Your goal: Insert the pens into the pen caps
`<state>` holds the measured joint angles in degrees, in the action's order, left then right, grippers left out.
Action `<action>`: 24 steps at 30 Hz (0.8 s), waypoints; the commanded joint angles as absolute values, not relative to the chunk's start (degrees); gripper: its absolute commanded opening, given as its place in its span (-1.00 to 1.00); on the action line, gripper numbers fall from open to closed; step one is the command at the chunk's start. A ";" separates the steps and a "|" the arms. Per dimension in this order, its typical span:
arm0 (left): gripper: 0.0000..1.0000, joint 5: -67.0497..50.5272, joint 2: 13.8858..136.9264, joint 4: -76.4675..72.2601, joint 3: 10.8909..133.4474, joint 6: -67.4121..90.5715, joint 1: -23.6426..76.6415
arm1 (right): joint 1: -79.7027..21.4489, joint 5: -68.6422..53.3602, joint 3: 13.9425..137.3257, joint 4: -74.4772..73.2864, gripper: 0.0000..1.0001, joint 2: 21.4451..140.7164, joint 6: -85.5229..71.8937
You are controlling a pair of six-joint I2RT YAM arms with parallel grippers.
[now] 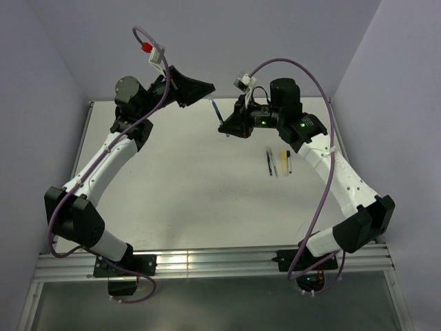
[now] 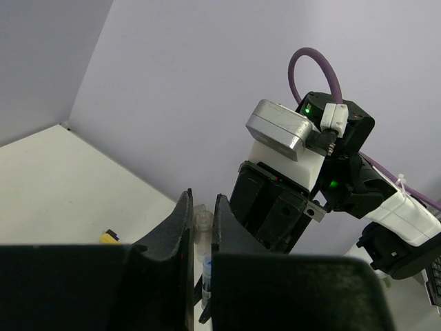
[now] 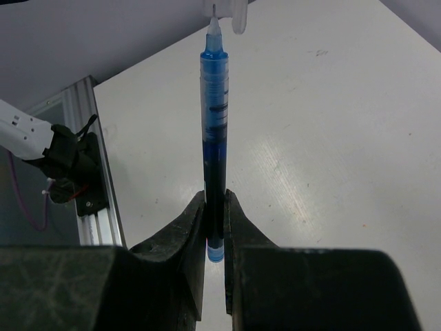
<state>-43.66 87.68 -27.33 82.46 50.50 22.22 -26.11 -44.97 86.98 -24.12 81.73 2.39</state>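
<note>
My right gripper (image 3: 215, 200) is shut on the dark blue pen (image 3: 213, 124), gripping it near its back end. The pen points away from the wrist, and its pale tip touches the mouth of the whitish translucent cap (image 3: 222, 12). My left gripper (image 2: 201, 203) is shut on that cap (image 2: 201, 224), and a bit of blue shows below it between the fingers. In the top view both grippers, left (image 1: 209, 89) and right (image 1: 225, 128), hover over the table's back, with the pen (image 1: 216, 112) between them. The pale pen (image 1: 274, 164) and the yellow cap (image 1: 286, 163) lie on the table.
The white table (image 1: 186, 179) ends in a metal rail (image 1: 207, 265) at the near edge. Lilac walls close the back and both sides. Purple cables loop above both wrists. The yellow cap also shows in the left wrist view (image 2: 109, 238).
</note>
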 commanded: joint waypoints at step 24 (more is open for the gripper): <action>-1.00 -46.05 85.43 -29.79 80.86 51.33 24.17 | -26.10 -44.12 89.12 -21.09 -1.00 80.07 1.85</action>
<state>-44.12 87.57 -28.93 81.38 52.01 23.44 -26.11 -45.04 87.00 -23.62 81.71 2.39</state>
